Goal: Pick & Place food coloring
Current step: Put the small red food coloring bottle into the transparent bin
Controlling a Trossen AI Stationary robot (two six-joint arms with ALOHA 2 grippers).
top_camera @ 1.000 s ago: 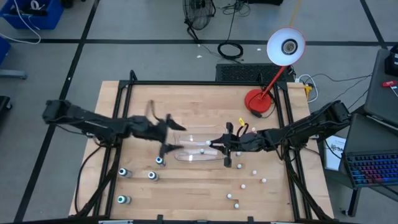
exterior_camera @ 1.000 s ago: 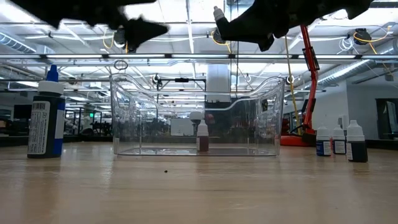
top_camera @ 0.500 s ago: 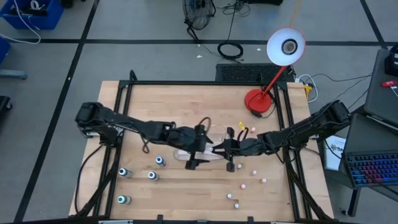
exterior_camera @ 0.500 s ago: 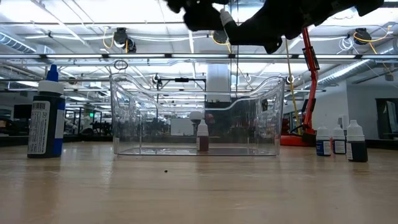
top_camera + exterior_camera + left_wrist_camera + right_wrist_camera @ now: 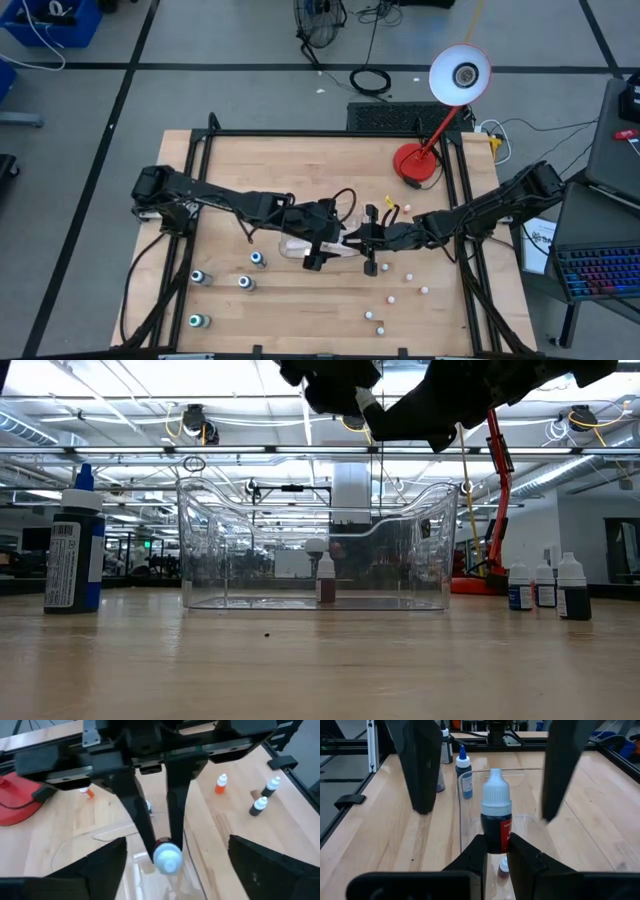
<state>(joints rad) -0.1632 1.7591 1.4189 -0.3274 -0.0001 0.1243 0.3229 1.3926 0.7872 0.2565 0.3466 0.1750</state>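
So this looks like a hand-off in mid-air above the clear tray. The right gripper is clamped on the base of 1 food coloring bottle, white cap pointing up, which leaves the upper part free to grab. The left gripper comes at it from 9 o'clock on the table, its fingers spread wide on either side of the bottle and not touching it. My guess is left takes over so it can drop it in the tray. 1 bottle already stands inside. Others wait on the wood: 4 around 7 o'clock, several small ones around 5 o'clock.
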